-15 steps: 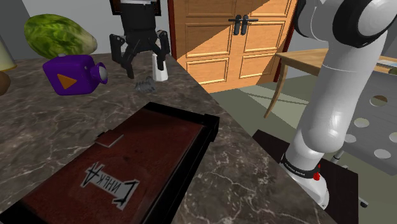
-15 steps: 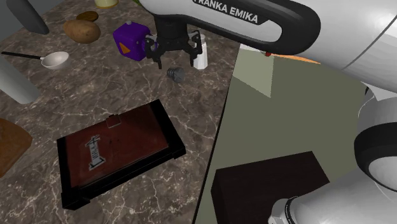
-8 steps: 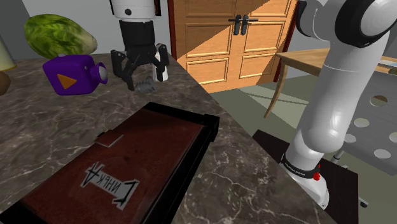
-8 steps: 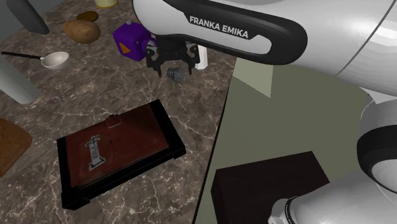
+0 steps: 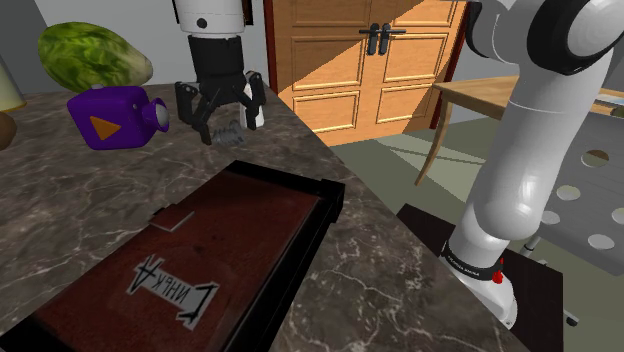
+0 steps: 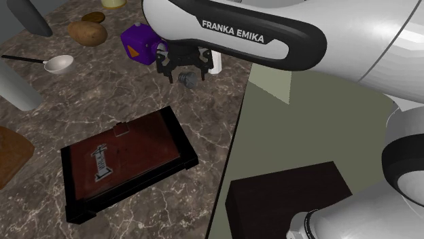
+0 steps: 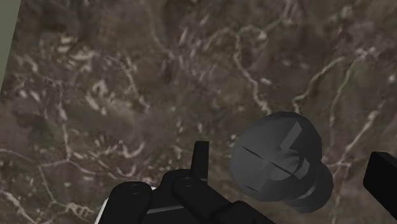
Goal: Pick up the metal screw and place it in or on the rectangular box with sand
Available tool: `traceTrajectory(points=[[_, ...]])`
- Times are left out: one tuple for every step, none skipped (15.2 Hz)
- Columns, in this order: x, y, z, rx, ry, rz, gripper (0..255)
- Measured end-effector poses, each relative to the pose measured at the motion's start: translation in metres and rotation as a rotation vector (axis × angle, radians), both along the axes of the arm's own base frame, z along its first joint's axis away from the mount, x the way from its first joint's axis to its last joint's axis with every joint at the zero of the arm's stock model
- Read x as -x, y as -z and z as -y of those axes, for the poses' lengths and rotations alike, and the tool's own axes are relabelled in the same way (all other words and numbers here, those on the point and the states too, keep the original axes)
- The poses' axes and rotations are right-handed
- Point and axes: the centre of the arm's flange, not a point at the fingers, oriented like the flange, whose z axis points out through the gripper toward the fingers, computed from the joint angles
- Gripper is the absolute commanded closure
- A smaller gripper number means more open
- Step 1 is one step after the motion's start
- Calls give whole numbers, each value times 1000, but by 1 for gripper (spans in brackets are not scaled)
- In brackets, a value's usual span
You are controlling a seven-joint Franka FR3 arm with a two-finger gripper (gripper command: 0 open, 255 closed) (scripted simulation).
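The tool (image 6: 185, 73) straddles the grey screw (image 7: 280, 162) on the tabletop (image 5: 370, 270), spread wide without touching it, seemingly poised to pinch it.

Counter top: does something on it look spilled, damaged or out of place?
Nothing stands out. The grey screw sits on the marbled counter between the open fingers of the gripper, touching neither. The dark box lies flat with its brown filling inside the rim; nothing is spilled.
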Motion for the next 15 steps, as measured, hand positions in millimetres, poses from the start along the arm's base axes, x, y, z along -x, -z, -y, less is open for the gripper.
traceTrajectory(points=[[0,0,0,0,0,0,255],[0,0,0,0,0,0,255],[0,0,0,0,0,0,255],[0,0,0,0,0,0,255],[0,0,0,0,0,0,255],[0,0,0,0,0,0,255],[0,0,0,0,0,0,255],[0,0,0,0,0,0,255],[0,0,0,0,0,0,255],[0,0,0,0,0,0,255],[0,-2,0,0,0,0,255],[0,-6,0,0,0,0,255],[0,-10,0,0,0,0,255],[1,-15,0,0,0,0,255],[0,-21,0,0,0,0,255]])
